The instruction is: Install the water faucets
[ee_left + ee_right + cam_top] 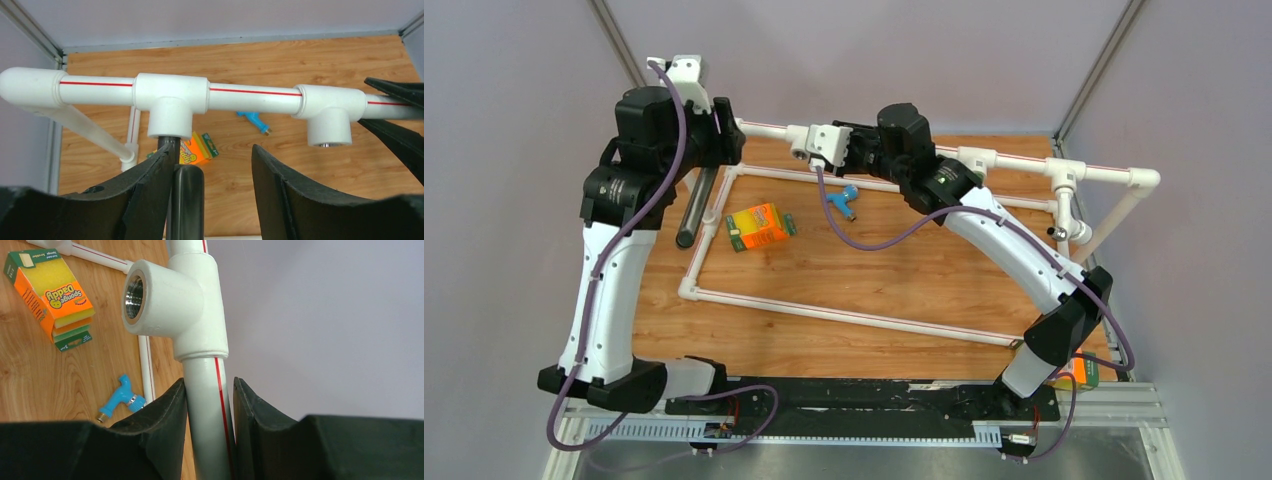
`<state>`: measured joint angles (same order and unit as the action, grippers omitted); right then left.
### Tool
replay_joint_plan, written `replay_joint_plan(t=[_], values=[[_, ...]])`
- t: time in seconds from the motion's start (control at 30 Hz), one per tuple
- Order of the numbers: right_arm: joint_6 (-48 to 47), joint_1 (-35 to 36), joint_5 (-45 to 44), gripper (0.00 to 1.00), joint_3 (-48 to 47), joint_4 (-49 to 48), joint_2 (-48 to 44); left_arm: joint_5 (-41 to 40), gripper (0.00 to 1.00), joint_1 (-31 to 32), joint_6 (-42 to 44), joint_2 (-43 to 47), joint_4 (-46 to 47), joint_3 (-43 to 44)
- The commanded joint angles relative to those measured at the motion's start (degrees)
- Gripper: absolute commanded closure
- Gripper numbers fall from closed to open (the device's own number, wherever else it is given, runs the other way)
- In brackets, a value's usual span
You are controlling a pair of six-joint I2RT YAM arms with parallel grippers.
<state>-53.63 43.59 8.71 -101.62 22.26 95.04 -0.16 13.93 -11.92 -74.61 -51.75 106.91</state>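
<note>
The long dark-grey tube faucet [694, 208] hangs from the left tee socket [170, 107] of the white pipe frame [1014, 163], its upper end in the socket. My left gripper [215, 150] is open around the tube [187, 200]; the left finger touches it and the right finger stands well clear. My right gripper [209, 382] is shut on the frame's top pipe [207, 405], just beside an empty metal-threaded tee socket [135, 292]. A small blue faucet [844, 200] lies loose on the table and also shows in the left wrist view [255, 121] and right wrist view [117, 400]. No green faucet is in view.
An orange sponge box [759, 226] lies inside the frame near the dark tube. A small white-and-chrome fitting [1064, 232] sits on the frame's right upright. Another orange box [1081, 373] lies by the right arm's base. Grey walls close in at back and sides.
</note>
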Motion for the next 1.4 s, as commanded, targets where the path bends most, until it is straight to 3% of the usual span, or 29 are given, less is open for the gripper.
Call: replay_joint_plan(t=[0.0,0.4,0.53,0.6,0.77,1.03,1.23,1.37], values=[[7.7,2.1,5.5,1.00,2.3,8.9,4.7,-6.7,0.36,5.3,3.4,1.5,-11.0,2.8],[7.7,2.0,5.6,1.00,2.1,9.1,4.9,-30.1,0.36,16.2,11.7,0.4,-10.6,0.2],[7.7,2.1,5.4,1.00,2.2,9.0,4.9,-31.0,0.35,20.8,16.2,2.2,-5.1,1.8],[7.7,2.0,5.4,1.00,2.2,9.0,5.0,-29.7,0.35,21.1,15.9,2.0,-4.9,4.8],[7.7,2.1,5.5,1.00,2.1,9.0,4.8,-39.0,0.33,21.0,13.7,-1.1,-10.4,10.4],[7.7,2.2,5.6,1.00,2.1,9.1,4.6,-42.1,0.32,21.0,14.2,-4.8,-15.6,8.1],[7.7,2.1,5.4,1.00,2.3,9.2,4.5,-44.6,0.33,21.0,18.5,-6.6,-12.4,4.7],[7.6,2.1,5.4,1.00,2.4,9.0,4.4,-49.7,0.40,21.0,21.3,-8.9,-12.5,4.0]])
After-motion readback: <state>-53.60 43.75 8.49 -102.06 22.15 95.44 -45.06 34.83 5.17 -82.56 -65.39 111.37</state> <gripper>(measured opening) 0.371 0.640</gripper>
